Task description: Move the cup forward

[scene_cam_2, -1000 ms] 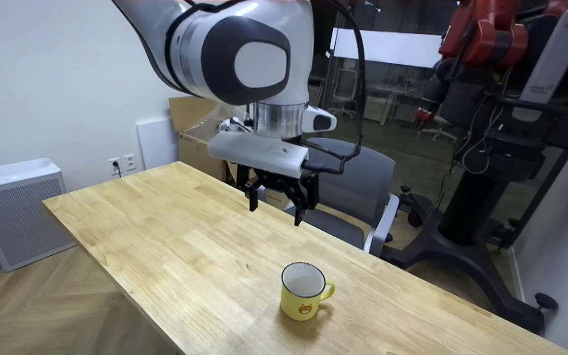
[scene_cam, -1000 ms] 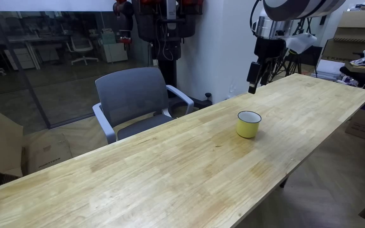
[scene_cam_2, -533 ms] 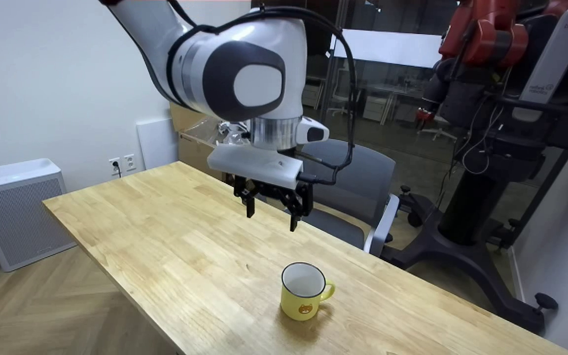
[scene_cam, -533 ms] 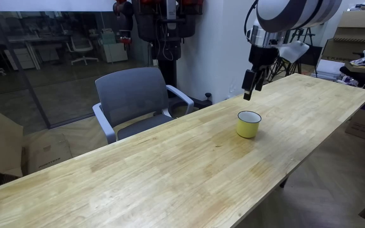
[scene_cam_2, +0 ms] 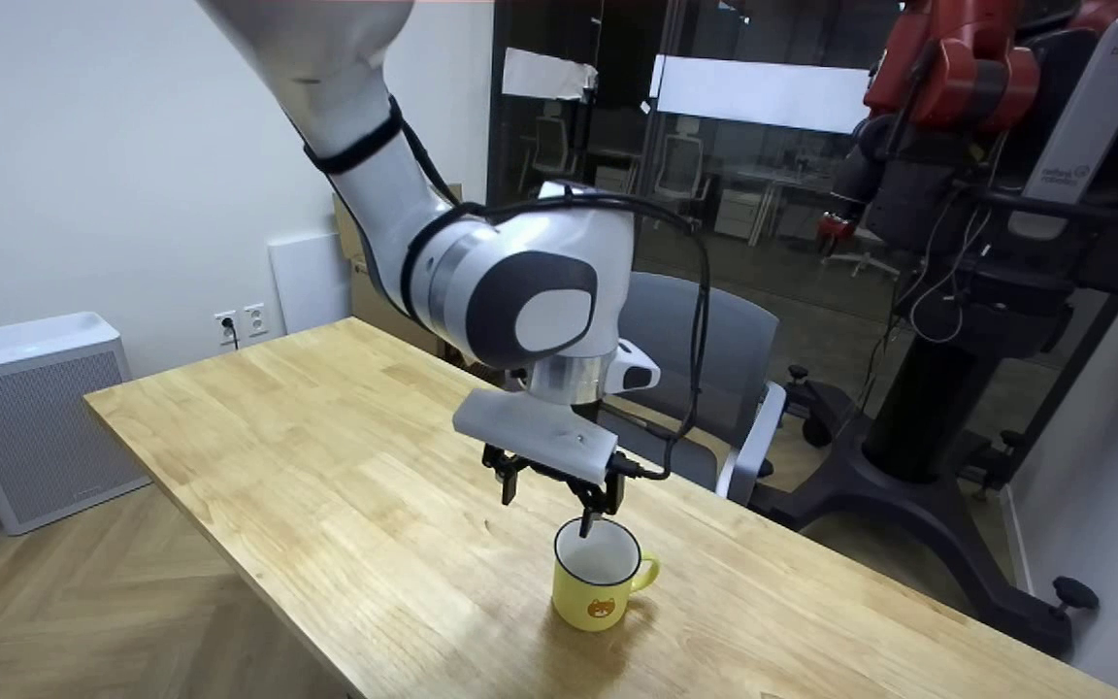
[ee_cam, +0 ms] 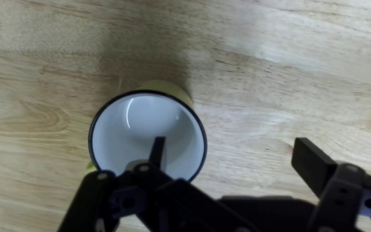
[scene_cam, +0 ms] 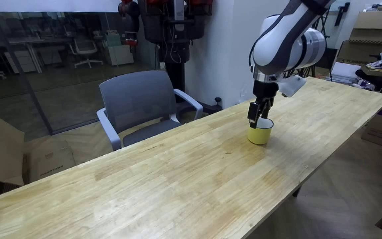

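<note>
The yellow cup (scene_cam: pixel 259 136) stands upright on the wooden table in both exterior views. Its dark rim, handle and bear print show in an exterior view (scene_cam_2: pixel 590 597). My gripper (scene_cam_2: pixel 547 515) is open and empty, pointing down just above the cup. In the wrist view the gripper (ee_cam: pixel 230 140) has its left finger (ee_cam: pixel 157 151) over the cup's white inside (ee_cam: pixel 147 119). Its right finger (ee_cam: pixel 314 164) is over bare wood, outside the cup. The cup's right rim lies between the fingers. I cannot tell whether the left fingertip is below the rim. The cup's handle is mostly hidden in the wrist view.
The long wooden table (scene_cam: pixel 144 186) carries the cup. A grey chair (scene_cam: pixel 141 99) stands against its far side. A red and black robot (scene_cam_2: pixel 957 87) stands behind the chair. A white air purifier (scene_cam_2: pixel 45 408) stands on the floor past the table's end.
My gripper has come down from well above the table to just over the cup, staying open. In an exterior view it also shifted a little left. The cup has not moved.
</note>
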{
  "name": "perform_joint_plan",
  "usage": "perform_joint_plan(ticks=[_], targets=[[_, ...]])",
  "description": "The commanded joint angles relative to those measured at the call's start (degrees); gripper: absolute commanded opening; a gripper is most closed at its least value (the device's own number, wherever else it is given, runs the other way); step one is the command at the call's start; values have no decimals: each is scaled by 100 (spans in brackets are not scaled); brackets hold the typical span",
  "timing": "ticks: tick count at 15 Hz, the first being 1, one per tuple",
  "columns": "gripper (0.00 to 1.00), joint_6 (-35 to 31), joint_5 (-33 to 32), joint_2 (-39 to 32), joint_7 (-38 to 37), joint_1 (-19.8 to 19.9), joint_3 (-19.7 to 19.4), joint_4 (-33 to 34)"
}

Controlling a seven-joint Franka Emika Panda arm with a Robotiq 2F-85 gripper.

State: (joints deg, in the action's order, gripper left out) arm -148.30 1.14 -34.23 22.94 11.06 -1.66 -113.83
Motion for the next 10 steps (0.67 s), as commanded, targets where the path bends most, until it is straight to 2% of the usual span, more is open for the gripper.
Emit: perform_joint_plan(ticks=[1,3,4,10], targets=[[100,-64,-116,-388,204,228,161,420],[100,-7,-247,-538,261,218,146,589],[100,-57,-205,-365,150,224,150,310],[100,-35,-230,-601,268,259,204,572]])
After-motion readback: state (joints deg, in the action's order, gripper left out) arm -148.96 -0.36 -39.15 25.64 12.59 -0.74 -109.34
